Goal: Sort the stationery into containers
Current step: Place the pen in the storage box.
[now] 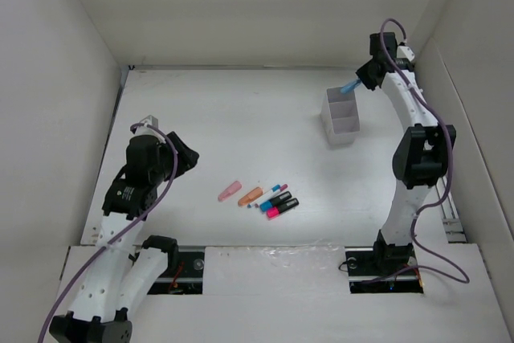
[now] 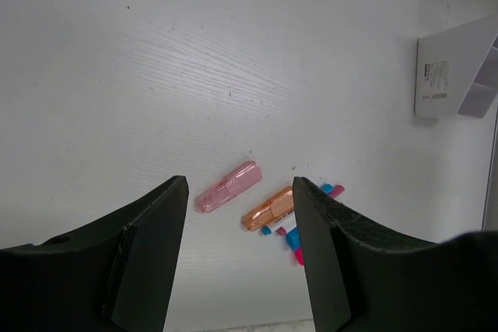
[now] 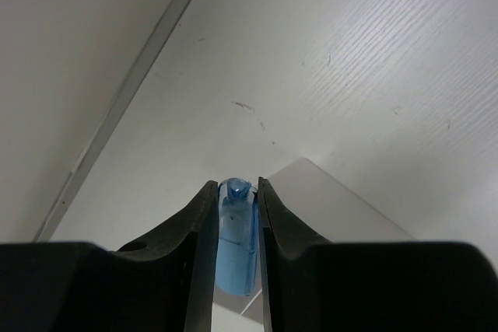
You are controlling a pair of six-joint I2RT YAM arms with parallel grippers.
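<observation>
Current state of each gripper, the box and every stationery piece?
left gripper: open, empty.
right gripper: shut on blue piece.
blue piece: held aloft at the white box.
white box: upright, contents unclear.
pink piece: lying loose on table.
orange piece: lying loose.
thin pen: lying loose.
black marker with blue end: lying loose.
black marker with pink end: lying loose.
</observation>
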